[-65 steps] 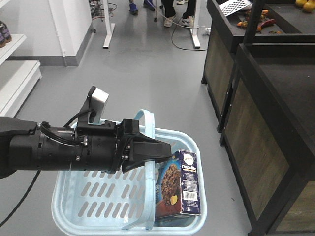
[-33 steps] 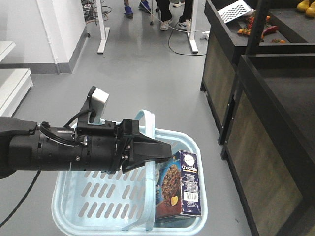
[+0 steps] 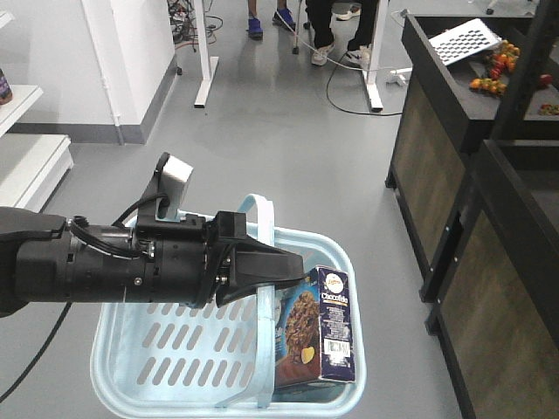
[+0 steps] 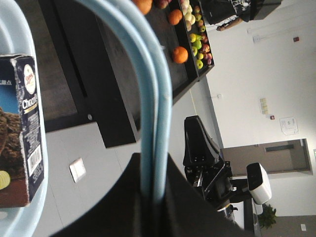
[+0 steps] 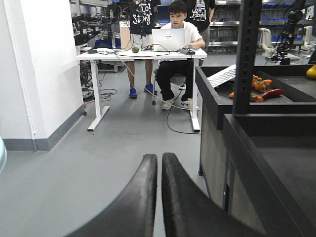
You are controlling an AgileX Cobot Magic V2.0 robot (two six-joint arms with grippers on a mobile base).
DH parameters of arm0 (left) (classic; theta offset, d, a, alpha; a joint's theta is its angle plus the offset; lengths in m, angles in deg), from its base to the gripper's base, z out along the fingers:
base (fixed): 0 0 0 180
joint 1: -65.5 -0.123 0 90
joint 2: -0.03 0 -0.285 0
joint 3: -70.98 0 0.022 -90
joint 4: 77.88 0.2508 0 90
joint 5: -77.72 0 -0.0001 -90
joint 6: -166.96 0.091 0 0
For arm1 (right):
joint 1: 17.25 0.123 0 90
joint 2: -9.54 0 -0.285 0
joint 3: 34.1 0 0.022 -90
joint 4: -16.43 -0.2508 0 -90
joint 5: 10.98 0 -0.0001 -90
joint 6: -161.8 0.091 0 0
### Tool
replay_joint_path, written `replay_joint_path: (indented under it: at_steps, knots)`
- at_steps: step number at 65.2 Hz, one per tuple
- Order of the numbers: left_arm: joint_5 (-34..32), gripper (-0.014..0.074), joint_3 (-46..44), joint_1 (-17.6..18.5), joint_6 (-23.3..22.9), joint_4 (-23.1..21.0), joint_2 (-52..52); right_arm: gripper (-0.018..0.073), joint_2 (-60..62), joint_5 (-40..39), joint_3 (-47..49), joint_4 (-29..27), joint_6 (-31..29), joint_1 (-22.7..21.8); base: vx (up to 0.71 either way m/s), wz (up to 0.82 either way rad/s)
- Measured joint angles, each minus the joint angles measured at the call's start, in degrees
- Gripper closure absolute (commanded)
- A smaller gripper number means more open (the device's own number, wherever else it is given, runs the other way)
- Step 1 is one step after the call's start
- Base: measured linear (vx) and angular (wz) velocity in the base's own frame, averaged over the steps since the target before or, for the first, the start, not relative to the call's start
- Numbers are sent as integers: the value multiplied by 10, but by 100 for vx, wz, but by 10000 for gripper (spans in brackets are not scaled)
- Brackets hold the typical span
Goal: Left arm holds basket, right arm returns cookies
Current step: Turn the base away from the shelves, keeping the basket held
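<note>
Gripping the hoop handle (image 3: pixel 264 340) of the light blue basket (image 3: pixel 118 336) with the left gripper (image 3: pixel 297 269), closing narrowly on the pale blue band near the top of its arch, confirmed in the left wrist view by the handle running straight down between the black jaw halves. Reaching in level from the left edge with the left arm (image 3: pixel 105 271), carrying cables and a small white-silver block (image 3: pixel 176 170) on its upper side. Showing grey floor (image 3: pixel 288 131) all round the basket, slotted walls visible below the arm. Standing the cookies (image 3: pixel 319 327) upright inside the basket, in the near right corner, cookie picture on the front panel, "Chocolate" lettering and white barcode label on the narrow side panel; touching the basket wall or not, not being clear. Pointing the right gripper (image 5: pixel 159 163) forward over open floor, keeping its two black fingers (image 5: pixel 143 197) slightly apart at the tips and holding nothing. Facing a white desk (image 5: pixel 138 54) with a seated person (image 5: pixel 177 29) at a laptop, and standing beside dark shelving (image 3: pixel 437 175) on the right bearing red and orange produce (image 3: pixel 489 78) next to a white perforated tray (image 3: pixel 467 39)
</note>
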Motion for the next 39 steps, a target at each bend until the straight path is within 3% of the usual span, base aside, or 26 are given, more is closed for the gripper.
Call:
replay_joint_path:
  at_steps: [39]
  knots:
    - [0, 599, 0, 0, 0, 0, 0, 570, 0, 0, 0, 0, 0, 0, 37, 1]
